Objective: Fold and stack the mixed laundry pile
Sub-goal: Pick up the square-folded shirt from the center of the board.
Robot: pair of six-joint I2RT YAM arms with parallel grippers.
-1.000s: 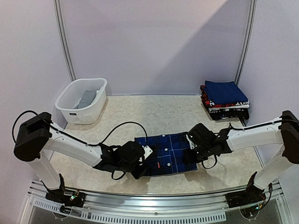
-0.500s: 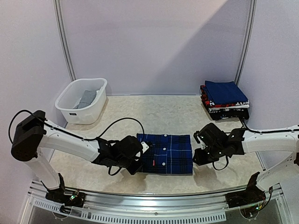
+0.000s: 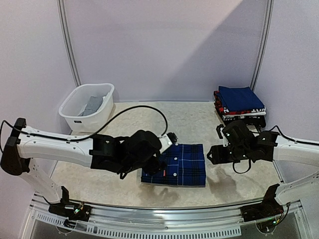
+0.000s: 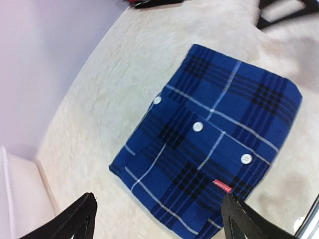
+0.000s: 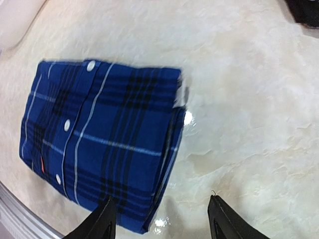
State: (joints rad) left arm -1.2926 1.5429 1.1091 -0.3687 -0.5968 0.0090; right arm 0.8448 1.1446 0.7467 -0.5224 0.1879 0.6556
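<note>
The left gripper (image 4: 157, 198) hangs over the plaid shirt (image 4: 214, 134) with its jaws spread wide and nothing between them; the two dark fingers frame the near end of the cloth without touching it. The right gripper (image 5: 160, 199) also has its jaws apart and empty. One finger is over the shirt's corner and the other over bare table, so it sits just beside the shirt's right edge.

The shirt lies folded into a compact rectangle with the button placket on top and a small red tag near one edge. It is flat on the table (image 3: 164, 117), near the front and between the two arms. Neither arm holds it, so the fold on this garment looks finished. The step in hand appears to be the change from folding to stacking.

The next move probably means taking the bundle by an edge, pinching all the layers together so the fold does not slip open. It would then go to the stack of folded clothes (image 3: 240, 107) at the far right of the table, well apart from the shirt. The layered right edge looks a little loose and could slip apart if only the top ply is caught. After that, a grey garment (image 3: 92, 105) waits in the white basket (image 3: 70, 112) at the far left corner.

The table top is pale, mottled like marble and slightly glossy, so cloth should slide on it easily. Plain lilac walls with thin metal posts close in the space, and a metal rail runs along the near edge where the arms are mounted.
</note>
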